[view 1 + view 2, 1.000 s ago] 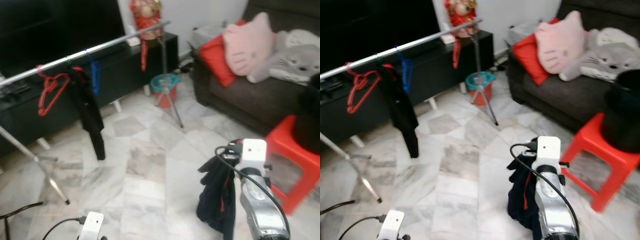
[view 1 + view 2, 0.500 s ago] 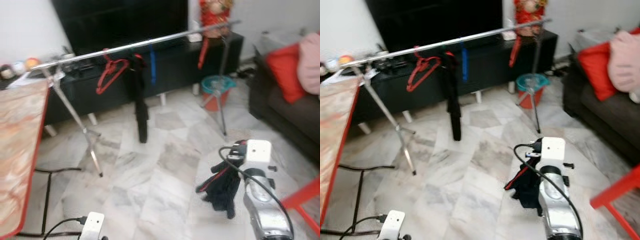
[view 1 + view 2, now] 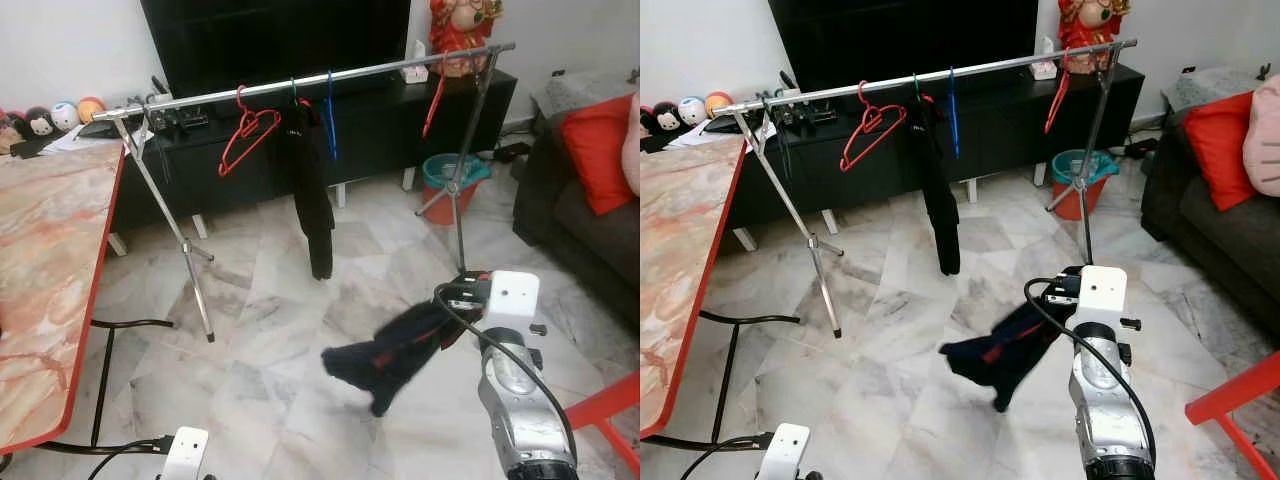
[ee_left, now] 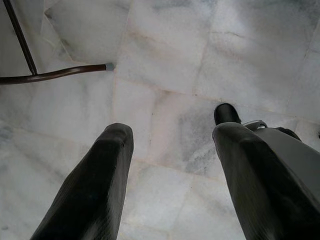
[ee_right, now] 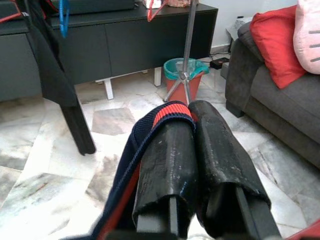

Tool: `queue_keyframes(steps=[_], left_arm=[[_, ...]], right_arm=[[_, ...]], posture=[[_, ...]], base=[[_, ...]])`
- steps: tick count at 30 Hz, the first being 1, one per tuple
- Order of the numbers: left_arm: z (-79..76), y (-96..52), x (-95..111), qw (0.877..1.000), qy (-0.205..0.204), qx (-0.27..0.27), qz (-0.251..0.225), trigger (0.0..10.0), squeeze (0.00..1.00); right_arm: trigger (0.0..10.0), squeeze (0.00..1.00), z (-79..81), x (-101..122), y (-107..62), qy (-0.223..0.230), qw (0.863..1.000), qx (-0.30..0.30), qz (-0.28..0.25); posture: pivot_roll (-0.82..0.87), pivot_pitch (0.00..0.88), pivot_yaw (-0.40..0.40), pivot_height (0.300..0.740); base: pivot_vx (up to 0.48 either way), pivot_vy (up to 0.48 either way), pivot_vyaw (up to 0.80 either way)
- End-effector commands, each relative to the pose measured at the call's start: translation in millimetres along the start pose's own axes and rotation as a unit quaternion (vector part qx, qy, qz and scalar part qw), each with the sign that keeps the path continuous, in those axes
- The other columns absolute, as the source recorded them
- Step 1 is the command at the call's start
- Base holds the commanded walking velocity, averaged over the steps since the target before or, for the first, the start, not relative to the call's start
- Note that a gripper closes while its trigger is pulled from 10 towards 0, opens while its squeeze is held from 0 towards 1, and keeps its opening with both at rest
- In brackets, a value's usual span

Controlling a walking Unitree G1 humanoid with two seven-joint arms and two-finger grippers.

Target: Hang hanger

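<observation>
a: item, left to right. left gripper (image 4: 165,165)?

b: high over the marble floor (image 3: 270,330), fingers spread apart, nothing between them.

a: rail?

b: clothes rail (image 3: 300,85) running across the room ahead, carrying a red hanger (image 3: 243,140), a hung black garment (image 3: 308,190) and a blue hanger (image 3: 330,125).

a: task's thing?

b: dark garment with red trim (image 3: 390,350), well short of the rail, pinched at its collar by the right gripper (image 5: 192,127), fingers pressed together on it. any hanger inside cannot be made out.

a: handling?

b: judged soft, light, floppy; swings freely. hold stays at the collar.

a: axis?

b: long axis streams from the gripper toward the robot's left, slightly downward, free end over the floor.
</observation>
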State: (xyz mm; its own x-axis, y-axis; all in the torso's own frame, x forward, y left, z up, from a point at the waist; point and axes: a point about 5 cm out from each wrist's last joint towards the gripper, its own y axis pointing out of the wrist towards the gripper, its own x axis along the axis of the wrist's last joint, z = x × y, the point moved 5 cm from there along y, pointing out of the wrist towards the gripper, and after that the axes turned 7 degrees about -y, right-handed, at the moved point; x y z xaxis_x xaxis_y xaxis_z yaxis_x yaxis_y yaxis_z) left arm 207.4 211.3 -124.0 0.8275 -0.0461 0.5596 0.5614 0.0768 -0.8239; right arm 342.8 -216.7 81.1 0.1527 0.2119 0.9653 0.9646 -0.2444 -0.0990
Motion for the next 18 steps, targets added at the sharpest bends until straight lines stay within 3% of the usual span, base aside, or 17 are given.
queue_keyframes(steps=[1, 14, 18], left_arm=[[5.9, -0.2, 2.0, 1.000, -0.002, 0.007, -0.003, 10.0, 0.00], [5.3, -0.1, 2.9, 1.000, -0.005, 0.006, -0.005, 10.0, 0.00], [5.2, -0.1, 3.1, 1.000, -0.006, 0.006, -0.006, 10.0, 0.00]], right_arm=[[10.0, 0.00, 0.3, 10.2, 3.6, 0.008, 1.000, -0.004, -0.014], [10.0, 0.00, -0.6, 9.4, 4.9, 0.005, 1.000, -0.006, -0.010], [10.0, 0.00, -1.2, 11.4, 4.8, 0.004, 1.000, -0.009, -0.016]], posture=[[-0.20, 0.000, 0.071, 0.740], [-0.19, 0.000, 0.066, 0.740], [-0.19, 0.000, 0.067, 0.740]], base=[[0.000, 0.000, 0.00], [0.000, 0.000, -0.68], [0.000, 0.000, -0.10]])
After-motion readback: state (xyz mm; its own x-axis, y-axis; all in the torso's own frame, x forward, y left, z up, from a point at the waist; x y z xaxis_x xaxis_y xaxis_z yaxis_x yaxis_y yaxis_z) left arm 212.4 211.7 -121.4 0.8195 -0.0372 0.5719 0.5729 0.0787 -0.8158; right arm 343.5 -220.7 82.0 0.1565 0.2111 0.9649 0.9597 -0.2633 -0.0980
